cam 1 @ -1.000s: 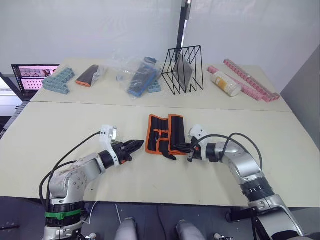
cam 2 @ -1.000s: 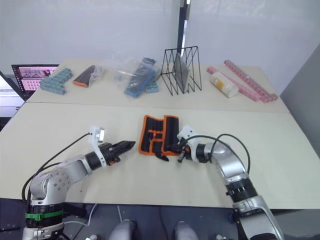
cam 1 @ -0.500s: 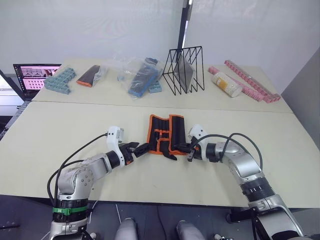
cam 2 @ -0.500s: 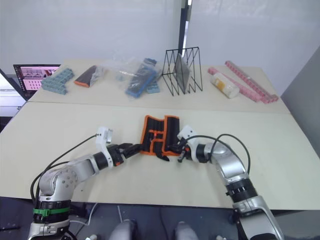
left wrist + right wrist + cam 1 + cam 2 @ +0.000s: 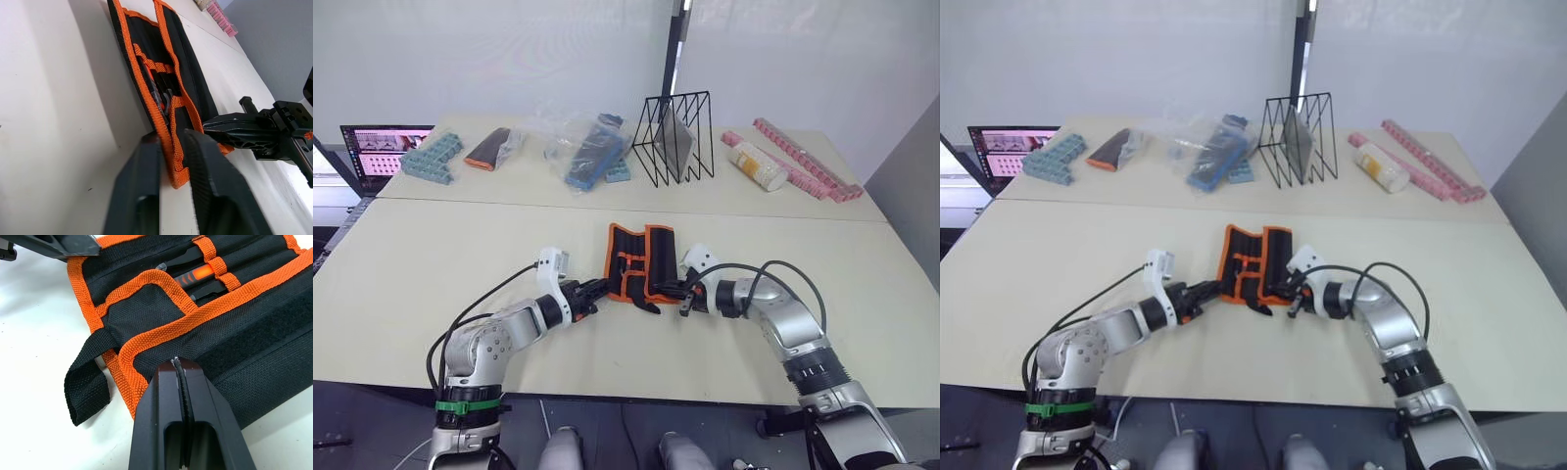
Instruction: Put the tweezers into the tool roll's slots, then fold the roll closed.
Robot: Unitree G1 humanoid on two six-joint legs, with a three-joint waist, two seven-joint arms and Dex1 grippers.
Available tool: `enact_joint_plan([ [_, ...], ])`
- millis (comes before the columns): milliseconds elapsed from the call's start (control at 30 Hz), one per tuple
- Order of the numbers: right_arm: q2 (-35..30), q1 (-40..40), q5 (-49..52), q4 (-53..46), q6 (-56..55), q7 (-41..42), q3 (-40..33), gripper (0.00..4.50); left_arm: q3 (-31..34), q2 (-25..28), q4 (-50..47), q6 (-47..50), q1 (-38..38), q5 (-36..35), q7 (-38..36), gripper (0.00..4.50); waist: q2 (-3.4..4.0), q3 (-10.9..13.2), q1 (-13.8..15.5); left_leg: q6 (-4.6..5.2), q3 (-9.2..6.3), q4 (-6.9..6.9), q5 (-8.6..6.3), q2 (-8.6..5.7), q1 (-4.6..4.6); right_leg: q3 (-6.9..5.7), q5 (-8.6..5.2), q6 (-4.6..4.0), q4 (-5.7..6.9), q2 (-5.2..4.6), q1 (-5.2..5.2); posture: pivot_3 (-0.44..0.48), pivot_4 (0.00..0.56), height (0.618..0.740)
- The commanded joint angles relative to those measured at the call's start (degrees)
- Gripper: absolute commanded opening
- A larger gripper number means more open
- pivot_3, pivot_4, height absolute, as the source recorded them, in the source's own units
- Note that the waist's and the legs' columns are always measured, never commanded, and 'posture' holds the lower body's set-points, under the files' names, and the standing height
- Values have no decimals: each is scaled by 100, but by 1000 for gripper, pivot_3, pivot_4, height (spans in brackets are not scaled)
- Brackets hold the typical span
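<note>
Beige tabletop carried the tool roll at centre, partly folded. Within the last second the left end effector had advanced to the roll's left orange edge, fingers narrowly parted astride it. The right end effector stayed clamped on the right edge. Folding appeared imminent.

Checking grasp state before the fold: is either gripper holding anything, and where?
Left gripper straddles the tool roll's orange near-left edge, not clamped. Right gripper is shut on the roll's right flap.
</note>
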Motion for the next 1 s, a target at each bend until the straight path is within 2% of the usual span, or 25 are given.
enact_joint_plan([
  [33, -55, 47, -177, -82, 216, -147, 35, 0, -122, 127, -159, -264, -111, 190, -91, 12, 0, 0, 2, 0, 0, 0, 0, 0, 0, 0, 0, 0, 0, 0, 0, 0, 150, 726],
  [200, -112, -88, -140, -326, 336, -139, -47, 0, -163, 405, -104, -631, -300, 512, -205, 12, 0, 0, 17, -4, 0, 0, 2, 0, 0, 0, 0, 0, -1, 0, -1, 0, 150, 726],
  [333, -150, -237, -169, -594, 516, -85, 61, 0, -336, 830, 339, -1043, -690, 884, -588, 12, 0, 0, 8, -6, 0, -3, 3, -1, -1, 1, 0, 0, -1, 0, -9, 0, 150, 726],
  [467, -107, -316, -146, -750, 677, -97, 63, 0, -600, 1008, 762, -1271, -1027, 1154, -957, 12, 0, 0, 41, -6, 1, -9, 4, -3, -2, 0, 0, 0, -2, 0, -11, 0, 150, 726],
  [700, 131, -231, -177, -725, 494, -314, -3, 0, -1011, 919, 927, -1339, -1323, 1353, -1418, 12, 0, 0, 89, -7, 1, -9, 4, -3, -35, 0, 0, -1, 0, 0, -44, 0, 150, 726],
  [867, 246, -239, 13, -894, 470, -401, -239, 0, -1089, 924, 911, -1338, -1297, 1452, -1504, 12, 0, 0, 89, -7, 1, -9, 5, -3, -35, 0, 1, -1, 1, 0, -45, 0, 150, 726],
  [1000, 357, -203, -102, -704, 389, -471, -119, 0, -1094, 914, 916, -1304, -1360, 1482, -1552, 12, 0, 0, 87, -7, 0, -9, 5, -3, -34, -1, 0, -1, 2, 0, -45, 0, 150, 726],
])
